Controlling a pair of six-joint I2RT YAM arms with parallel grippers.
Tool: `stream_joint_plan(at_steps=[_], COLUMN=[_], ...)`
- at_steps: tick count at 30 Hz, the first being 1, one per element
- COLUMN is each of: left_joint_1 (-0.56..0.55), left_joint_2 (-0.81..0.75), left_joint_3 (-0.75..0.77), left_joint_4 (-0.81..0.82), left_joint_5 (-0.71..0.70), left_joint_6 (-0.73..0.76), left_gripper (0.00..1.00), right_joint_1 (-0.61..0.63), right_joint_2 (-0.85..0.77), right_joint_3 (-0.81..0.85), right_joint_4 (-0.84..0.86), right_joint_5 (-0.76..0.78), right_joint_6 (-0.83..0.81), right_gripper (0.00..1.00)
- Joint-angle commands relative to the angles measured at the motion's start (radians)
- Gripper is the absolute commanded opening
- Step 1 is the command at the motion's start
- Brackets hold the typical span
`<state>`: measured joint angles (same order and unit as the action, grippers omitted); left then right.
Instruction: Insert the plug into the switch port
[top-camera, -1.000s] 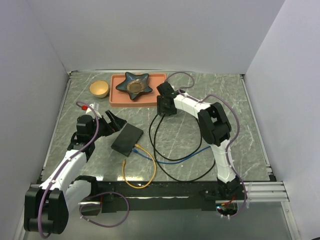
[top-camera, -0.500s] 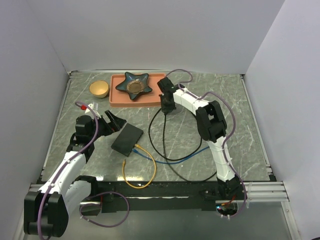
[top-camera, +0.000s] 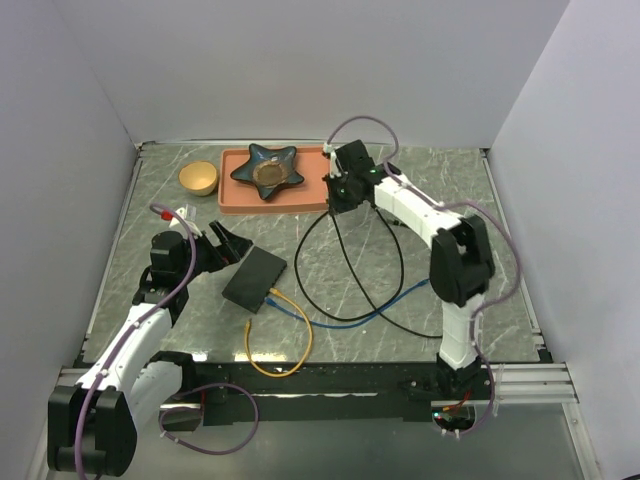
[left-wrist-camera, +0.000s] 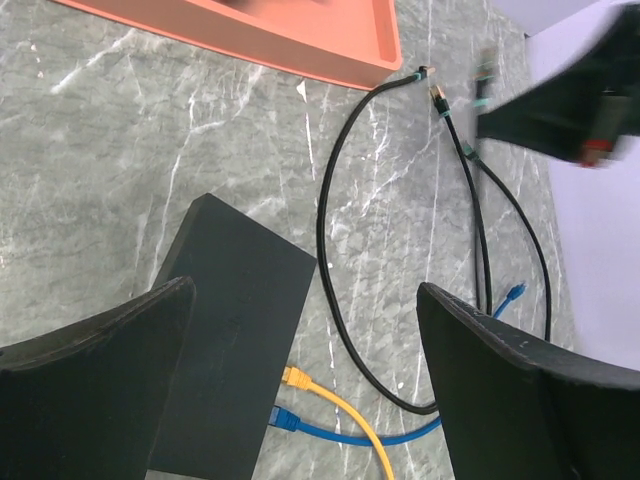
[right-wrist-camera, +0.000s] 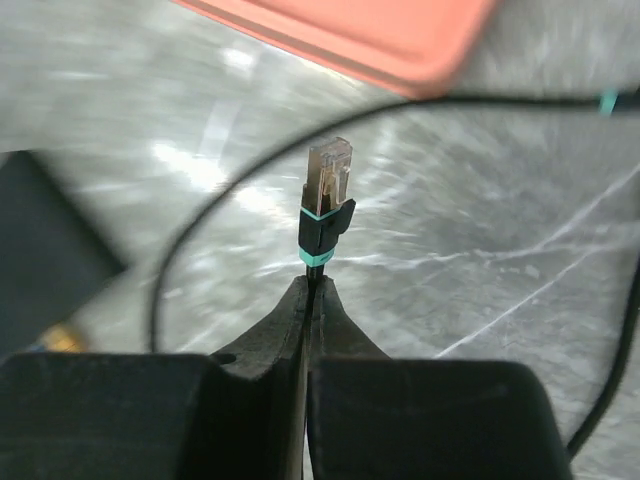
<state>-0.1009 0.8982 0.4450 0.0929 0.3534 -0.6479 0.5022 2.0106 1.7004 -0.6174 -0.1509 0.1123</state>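
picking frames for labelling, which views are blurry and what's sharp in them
Right wrist: the plug and the right gripper shut on it are sharp, the orange-pink tray and table behind are smeared. Left wrist: the switch port is crisp, the right gripper at top right is blurred. Top external: evenly lit, no obvious blur.

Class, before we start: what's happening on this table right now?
The right end effector is shut on a black cable just behind its clear plug, holding it above the table near the orange tray, apart from the black switch. The left end effector is open by the switch. A yellow cable and a blue cable already sit in its ports; the black cable's plug is not yet inserted.
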Motion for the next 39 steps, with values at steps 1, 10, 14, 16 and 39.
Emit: stream_joint_plan(at_steps=[1, 10, 14, 16, 39], left_joint_1=[0.006, 0.006, 0.006, 0.006, -0.103], left_joint_2=[-0.002, 0.030, 0.054, 0.070, 0.206], left_joint_3=[0.003, -0.055, -0.045, -0.057, -0.092], left_joint_4=[0.070, 0.249, 0.251, 0.271, 0.608], left_joint_5=[0.035, 0.137, 0.145, 0.160, 0.226], left_joint_6=[-0.025, -0.101, -0.096, -0.107, -0.177], left_gripper=[0.99, 0.98, 0.97, 0.96, 0.58], right_joint_1=[0.090, 0.268, 0.274, 0.277, 0.312], right_joint_2=[-0.153, -0.234, -0.262, -0.266, -0.289], right_joint_3=[-0.070, -0.266, -0.317, -0.324, -0.338], right_joint_4=[0.099, 0.237, 0.320, 0.337, 0.413], right_joint_5=[-0.114, -0.209, -0.294, -0.326, -0.539], right_joint_6=[-0.103, -0.160, -0.122, -0.115, -0.033], right_gripper=[0.00, 0.00, 0.00, 0.00, 0.00])
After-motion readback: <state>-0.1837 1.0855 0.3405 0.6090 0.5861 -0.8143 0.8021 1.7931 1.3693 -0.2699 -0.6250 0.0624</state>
